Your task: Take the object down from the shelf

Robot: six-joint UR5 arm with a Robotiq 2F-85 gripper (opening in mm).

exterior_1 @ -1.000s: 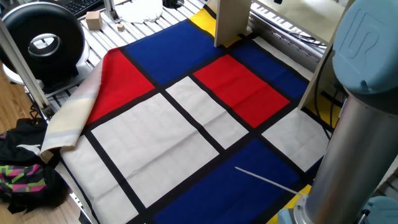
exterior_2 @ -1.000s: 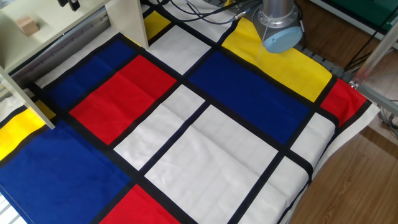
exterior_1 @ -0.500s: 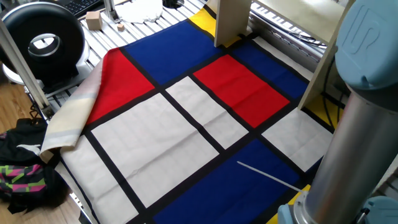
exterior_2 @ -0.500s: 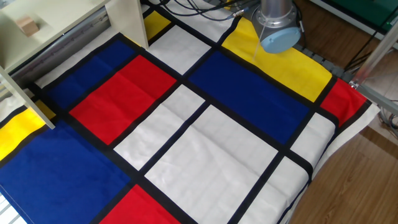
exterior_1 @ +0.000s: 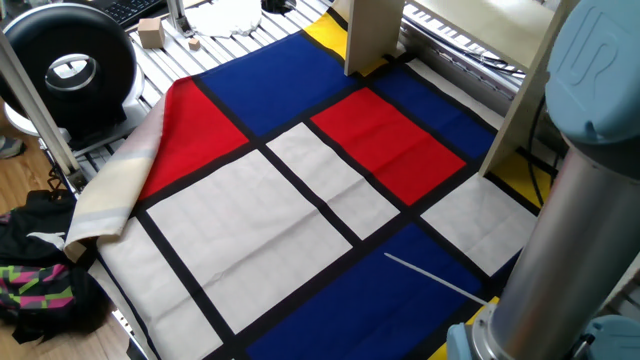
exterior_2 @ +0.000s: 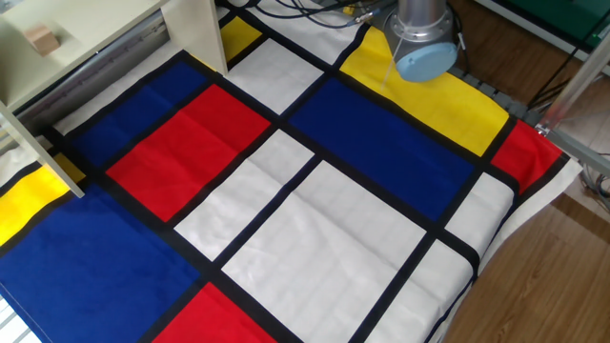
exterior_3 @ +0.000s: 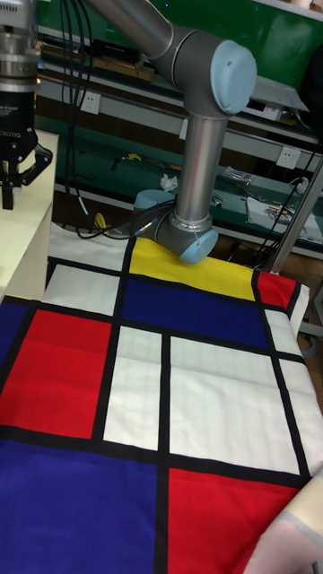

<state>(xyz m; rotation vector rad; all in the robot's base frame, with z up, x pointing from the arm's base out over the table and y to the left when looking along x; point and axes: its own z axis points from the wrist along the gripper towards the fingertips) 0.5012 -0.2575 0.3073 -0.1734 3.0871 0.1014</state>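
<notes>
The object [exterior_2: 42,38], a tiny tan block, rests on the flat board of the pale shelf [exterior_2: 114,38] at the top left of the other fixed view. The shelf's upright boards [exterior_1: 372,35] stand at the back of the checked cloth. In the tall fixed view my gripper [exterior_3: 18,184] hangs nearly closed above the shelf's top [exterior_3: 22,233], with nothing between its fingers. The block is out of sight in that view, and the other fixed view does not show the gripper.
A red, blue, white and yellow cloth [exterior_2: 315,219] covers the table. My arm's base [exterior_2: 422,48] stands at its far edge. A larger pale wooden cube [exterior_1: 150,33] and a black round device [exterior_1: 68,65] lie beyond the cloth. A thin white cable tie sticks out from my arm above the blue patch.
The dark gripper tips seen at the top edge of the other fixed view a second ago have left that view. The arm's column has shifted slightly.
</notes>
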